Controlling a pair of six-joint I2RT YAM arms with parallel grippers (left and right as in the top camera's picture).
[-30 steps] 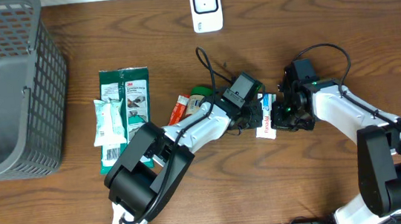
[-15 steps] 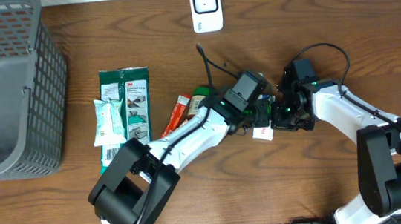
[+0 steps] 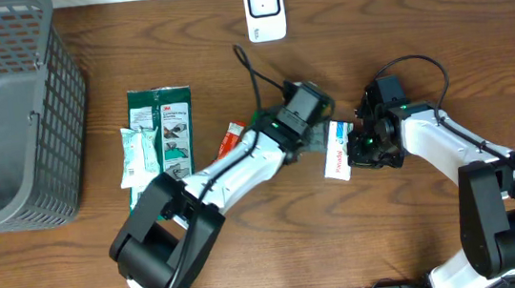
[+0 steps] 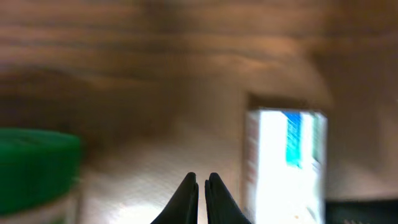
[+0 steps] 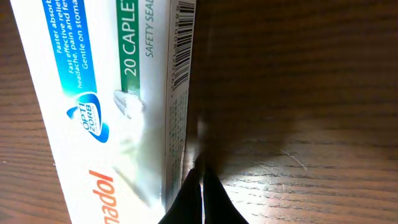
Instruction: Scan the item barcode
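caplet box (image 5: pixel 93 93), white with blue-green bands, barcode (image 5: pixel 181 43) along its side edge
left claw (image 4: pixel 202 182) and right claw (image 5: pixel 200 183) flank it, both closed empty; green-capped bottle (image 4: pixel 37 163) nearby

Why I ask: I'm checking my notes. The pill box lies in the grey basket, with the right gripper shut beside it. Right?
The pill box lies on the table, not in the basket, with the right gripper shut beside it; the overhead view shows this.
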